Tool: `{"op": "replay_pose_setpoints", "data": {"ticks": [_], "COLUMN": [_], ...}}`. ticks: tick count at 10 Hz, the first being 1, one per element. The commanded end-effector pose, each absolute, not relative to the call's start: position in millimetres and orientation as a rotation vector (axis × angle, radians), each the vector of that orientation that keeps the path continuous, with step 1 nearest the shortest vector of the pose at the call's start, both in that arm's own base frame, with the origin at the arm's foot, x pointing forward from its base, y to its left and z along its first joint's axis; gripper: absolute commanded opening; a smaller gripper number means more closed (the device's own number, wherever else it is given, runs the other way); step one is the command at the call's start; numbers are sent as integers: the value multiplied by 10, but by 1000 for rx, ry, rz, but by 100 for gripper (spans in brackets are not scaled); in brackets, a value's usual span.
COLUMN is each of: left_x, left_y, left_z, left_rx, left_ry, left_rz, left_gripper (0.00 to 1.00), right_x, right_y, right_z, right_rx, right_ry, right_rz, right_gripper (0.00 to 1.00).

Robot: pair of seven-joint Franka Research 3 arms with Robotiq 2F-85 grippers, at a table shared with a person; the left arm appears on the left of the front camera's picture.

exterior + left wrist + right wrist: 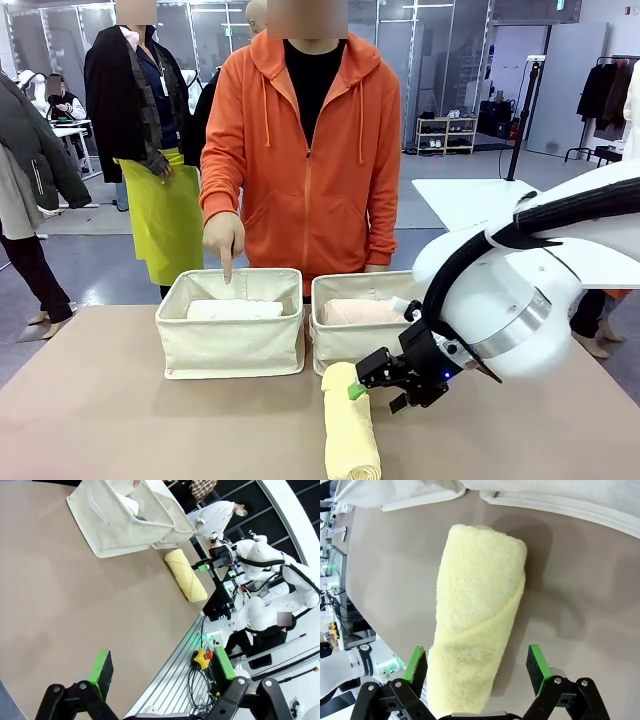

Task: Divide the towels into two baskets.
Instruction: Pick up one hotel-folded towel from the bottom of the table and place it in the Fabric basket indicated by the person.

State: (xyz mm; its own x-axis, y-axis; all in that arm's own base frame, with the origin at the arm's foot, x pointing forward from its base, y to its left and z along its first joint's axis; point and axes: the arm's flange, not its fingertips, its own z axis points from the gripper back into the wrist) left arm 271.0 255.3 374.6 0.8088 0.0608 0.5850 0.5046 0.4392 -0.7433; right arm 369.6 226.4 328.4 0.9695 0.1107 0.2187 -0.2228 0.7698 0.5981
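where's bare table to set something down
Free: the broad table stretch in front of the left basket and left of the yellow towel. Crowded: the right basket, towel and open right pincer bunch together.

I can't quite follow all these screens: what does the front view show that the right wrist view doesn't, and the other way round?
Front view alone: a person in an orange hoodie pointing a hand into the left basket, which holds a white towel; a pink towel in the right basket; the right arm's white body.

Right wrist view alone: the towel's terry folds up close, lying between the right tool's open green pads.

Both: the pale yellow towel on the tan table, basket fabric behind it.
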Motion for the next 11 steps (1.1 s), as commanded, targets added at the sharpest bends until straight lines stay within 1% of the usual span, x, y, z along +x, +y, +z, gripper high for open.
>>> {"op": "replay_pose_setpoints", "data": {"ticks": [1,7,8,9,11], "left_x": [2662,2662,2662,2662,2662], "left_y": [2565,2565,2565,2565,2565], "left_z": [3782,3782,3782,3782,3782], "left_rx": [-1095,-1095,-1095,-1095,-1095], "left_ry": [-586,-586,-586,-586,-586], "left_rz": [-298,-298,-298,-298,-298], "left_gripper": [100,100,100,100,100], "right_x": [3744,3781,3781,3781,3757], "right_y": [2483,2791,2797,2807,2846], "right_z": [3205,3023,3016,3007,2979], "right_rx": [652,649,648,641,626], "right_ry": [-163,-94,-91,-92,-90], "right_rz": [159,252,271,273,285], "right_gripper": [100,100,94,86,67]}}
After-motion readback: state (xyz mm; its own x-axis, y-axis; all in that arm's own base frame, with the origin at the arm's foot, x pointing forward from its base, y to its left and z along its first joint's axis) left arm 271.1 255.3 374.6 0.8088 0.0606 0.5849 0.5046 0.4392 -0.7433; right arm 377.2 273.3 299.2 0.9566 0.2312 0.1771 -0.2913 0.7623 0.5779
